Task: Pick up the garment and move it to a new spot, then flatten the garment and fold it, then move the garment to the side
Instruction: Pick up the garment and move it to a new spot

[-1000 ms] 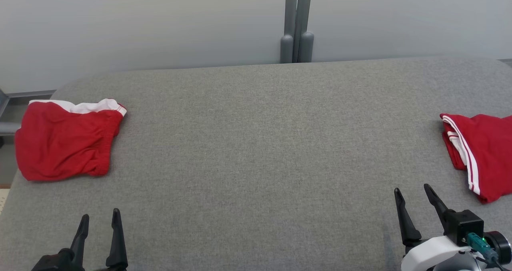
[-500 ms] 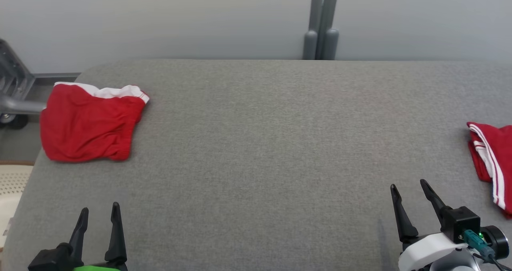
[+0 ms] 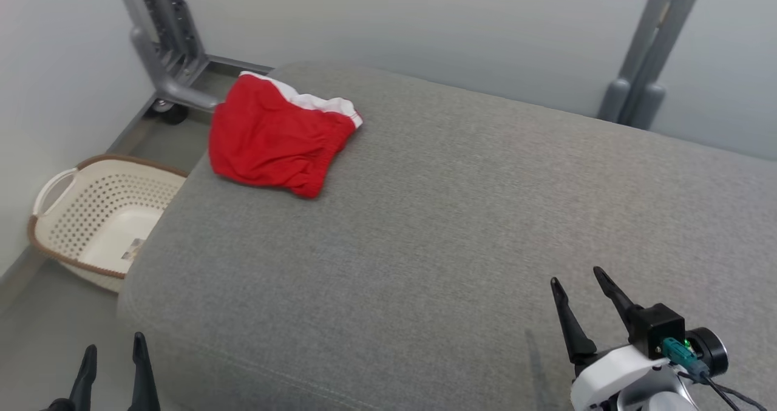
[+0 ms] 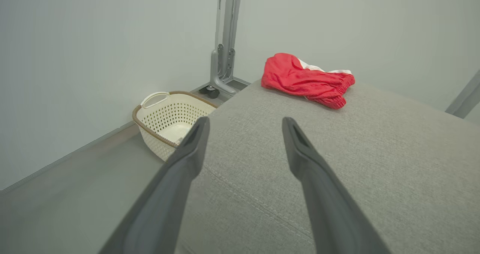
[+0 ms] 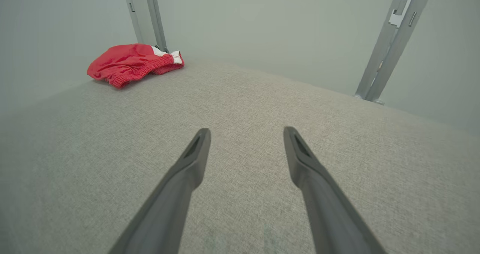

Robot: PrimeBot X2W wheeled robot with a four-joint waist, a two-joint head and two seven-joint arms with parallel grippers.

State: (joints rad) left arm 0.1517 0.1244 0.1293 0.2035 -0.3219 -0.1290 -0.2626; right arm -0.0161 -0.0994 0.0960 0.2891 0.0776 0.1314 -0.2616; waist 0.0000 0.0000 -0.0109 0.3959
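We see the crumpled red garment (image 3: 276, 141), soft cloth with a white band, at the far left corner of the grey woven padded top (image 3: 455, 217), its rounded left edge beside a perforated cream basket (image 3: 73, 217), while our left gripper (image 3: 115, 343) and right gripper (image 3: 576, 275) hover spread and empty by the near edge.

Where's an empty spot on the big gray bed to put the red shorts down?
The gray surface is bare from the red shorts across to the right hand, and along the near edge. The crowded bit is the far left corner, where the shorts lie.
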